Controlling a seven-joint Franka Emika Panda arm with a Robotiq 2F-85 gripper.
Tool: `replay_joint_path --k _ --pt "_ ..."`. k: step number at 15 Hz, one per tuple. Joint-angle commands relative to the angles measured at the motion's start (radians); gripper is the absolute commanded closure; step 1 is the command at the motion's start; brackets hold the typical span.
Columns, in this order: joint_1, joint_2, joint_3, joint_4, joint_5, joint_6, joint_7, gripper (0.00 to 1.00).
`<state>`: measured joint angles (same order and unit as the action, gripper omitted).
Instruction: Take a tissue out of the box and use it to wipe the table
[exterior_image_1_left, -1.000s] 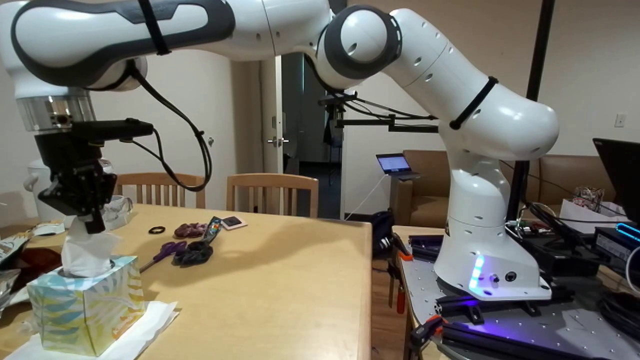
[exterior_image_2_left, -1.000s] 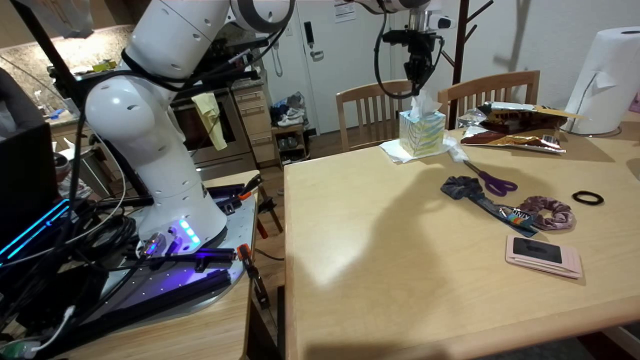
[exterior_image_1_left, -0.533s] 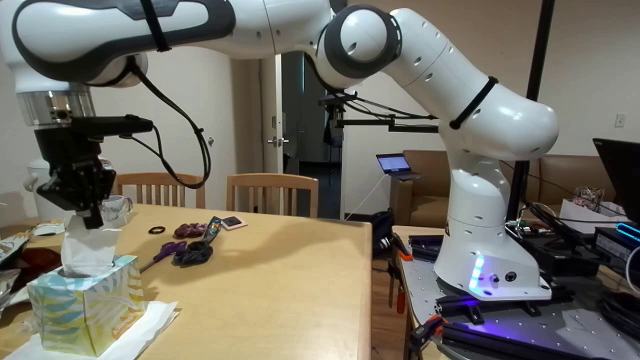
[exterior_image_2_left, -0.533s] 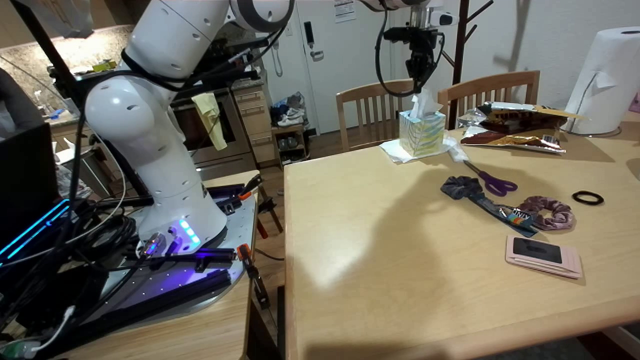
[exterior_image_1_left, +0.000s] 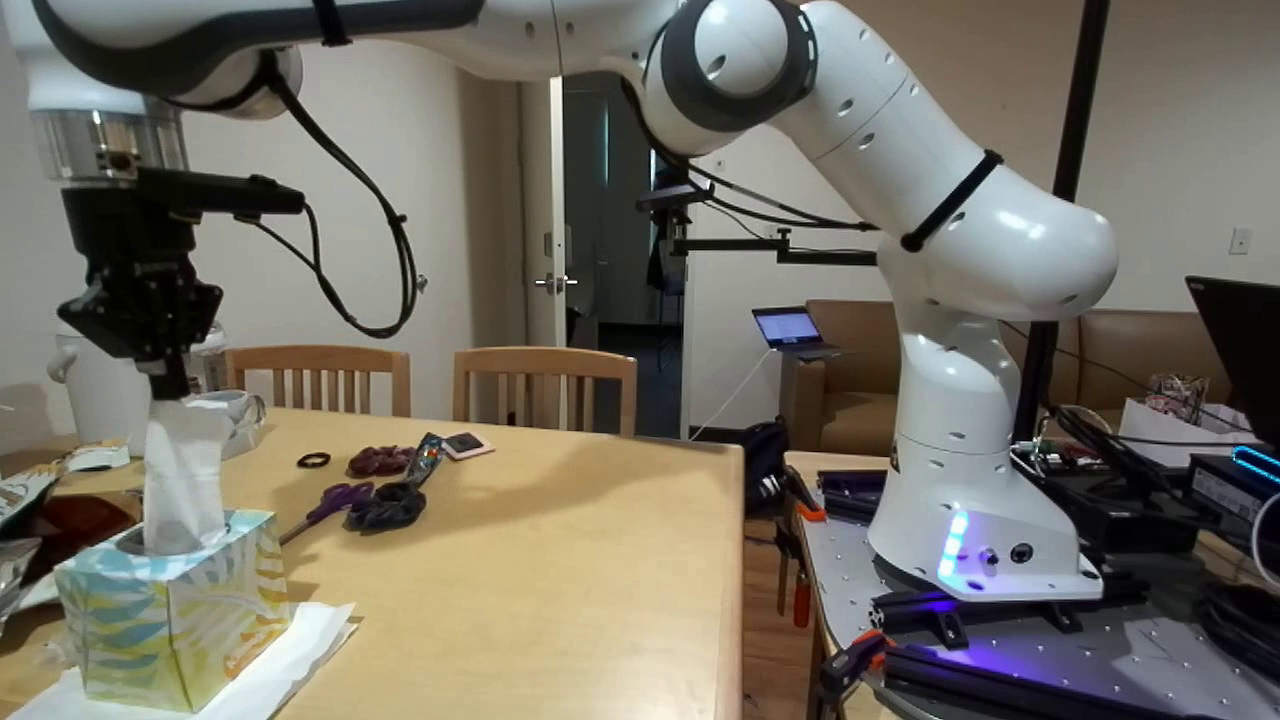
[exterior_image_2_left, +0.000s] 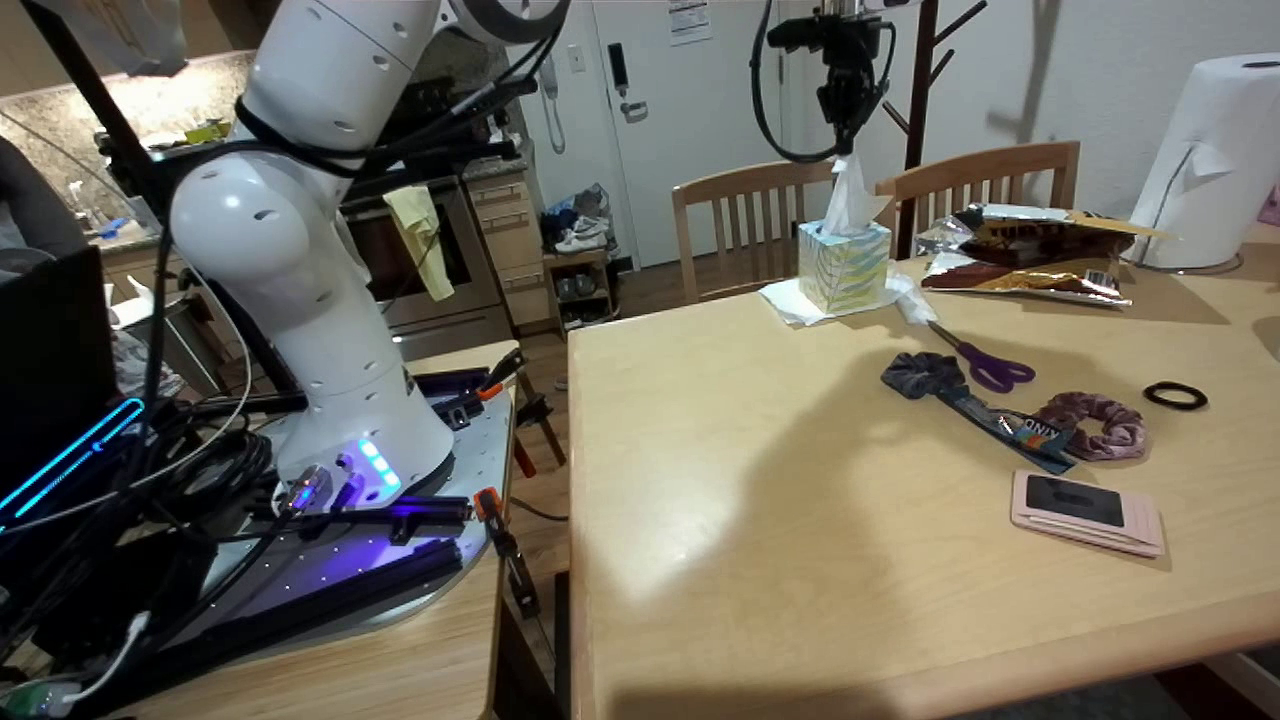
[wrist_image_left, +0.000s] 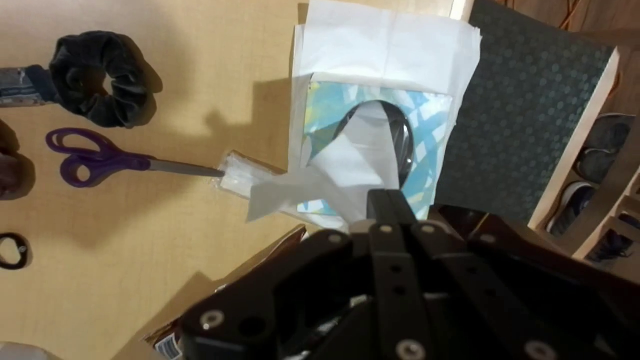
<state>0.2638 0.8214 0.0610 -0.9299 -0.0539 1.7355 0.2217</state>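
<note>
While the Robotiq gripper (exterior_image_1_left: 170, 384) is clenched on its upper end, the white tissue (exterior_image_1_left: 186, 480) stretches down from just beneath the fingertips (wrist_image_left: 378, 207), its lower part inside the patterned tissue box (exterior_image_1_left: 170, 620). The box stands upright on a flat white sheet (exterior_image_1_left: 300, 645) on the tan wooden table (exterior_image_1_left: 560, 580); to its right in an exterior view lie, in order, purple-handled scissors (exterior_image_1_left: 326, 506), a dark scrunchie (exterior_image_1_left: 388, 508) and a pink card holder (exterior_image_1_left: 468, 446).

Left to right, the wrist view shows the scissors' blades reaching a translucent wrapper (wrist_image_left: 247, 175), a loose tissue corner spreading left past the box, the box's oval opening from above, the two fingertips side by side, and a dark textured seat (wrist_image_left: 520, 110) that neither exterior view shows.

Beyond what the wrist view covers, an exterior view takes in, left to right, a yellow towel (exterior_image_2_left: 420, 240) hung on an oven (exterior_image_2_left: 478, 240) and a coat stand (exterior_image_2_left: 922, 80) behind a wooden chair (exterior_image_2_left: 980, 165). A lit laptop (exterior_image_1_left: 787, 326) by a tan sofa (exterior_image_1_left: 865, 360), to the right past the table, likewise appears in an exterior view alone.
</note>
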Motion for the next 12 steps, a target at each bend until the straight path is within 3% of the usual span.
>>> replay_joint_path --k 1,5,12 --pt "0.010 -0.122 -0.016 -0.107 -0.023 0.026 0.019 1.00" --pt "0.009 -0.220 -0.033 -0.185 -0.026 0.020 0.037 1.00" --pt "-0.003 -0.393 -0.085 -0.441 -0.005 0.044 0.097 1.00"
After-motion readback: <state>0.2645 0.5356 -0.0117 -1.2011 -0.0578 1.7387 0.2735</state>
